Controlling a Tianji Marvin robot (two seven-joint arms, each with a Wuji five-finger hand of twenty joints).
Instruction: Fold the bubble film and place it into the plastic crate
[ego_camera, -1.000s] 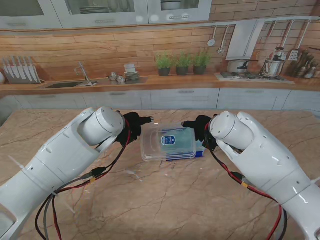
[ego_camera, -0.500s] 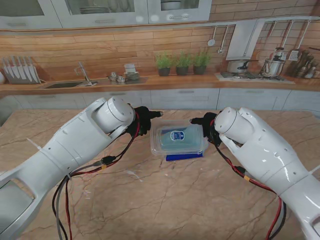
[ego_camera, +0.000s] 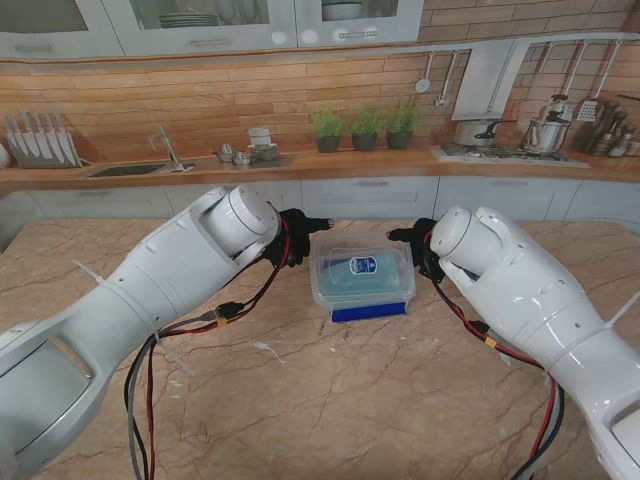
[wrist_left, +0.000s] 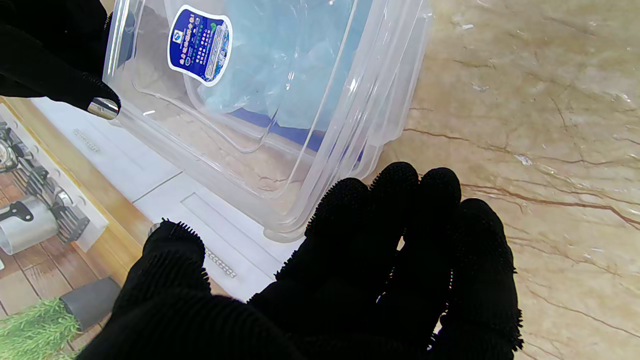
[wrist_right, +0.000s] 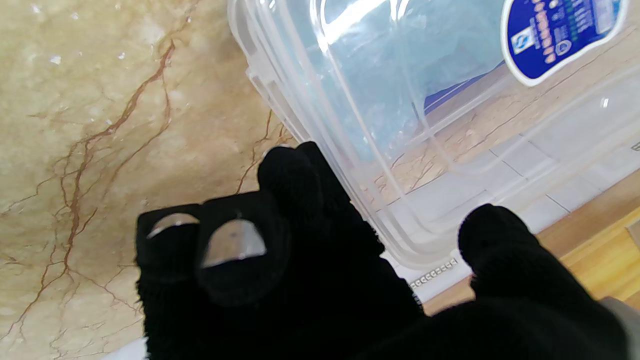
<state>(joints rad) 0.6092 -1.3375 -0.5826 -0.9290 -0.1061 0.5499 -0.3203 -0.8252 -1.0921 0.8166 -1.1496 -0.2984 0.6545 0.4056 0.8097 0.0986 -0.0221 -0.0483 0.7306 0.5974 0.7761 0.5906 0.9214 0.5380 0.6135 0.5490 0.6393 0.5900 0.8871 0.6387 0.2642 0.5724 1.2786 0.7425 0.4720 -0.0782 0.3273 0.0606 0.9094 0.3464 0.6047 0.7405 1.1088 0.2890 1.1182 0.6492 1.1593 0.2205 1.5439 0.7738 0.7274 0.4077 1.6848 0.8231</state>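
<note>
A clear plastic lid (ego_camera: 362, 272) with a blue label (ego_camera: 362, 265) is held up between my two hands, above the crate on the table. Pale blue bubble film (ego_camera: 367, 283) lies bunched inside the crate, also visible through the walls (wrist_left: 280, 60) (wrist_right: 400, 75). My left hand (ego_camera: 295, 238) holds the lid's left side, its fingers (wrist_left: 395, 210) under the rim and thumb apart. My right hand (ego_camera: 415, 250) grips the right side, with fingers (wrist_right: 295, 185) under the rim and thumb (wrist_right: 500, 235) at the far edge. The crate's dark blue latch shows under the lid's near edge.
The marble table (ego_camera: 330, 400) stretches toward me from the crate. Red and black cables (ego_camera: 190, 330) hang from both forearms. A counter with sink, potted plants (ego_camera: 365, 125) and stove runs behind the table's far edge.
Both hands have carried the lid to the right and farther from me. The dark blue latch now shows along the crate's near edge.
</note>
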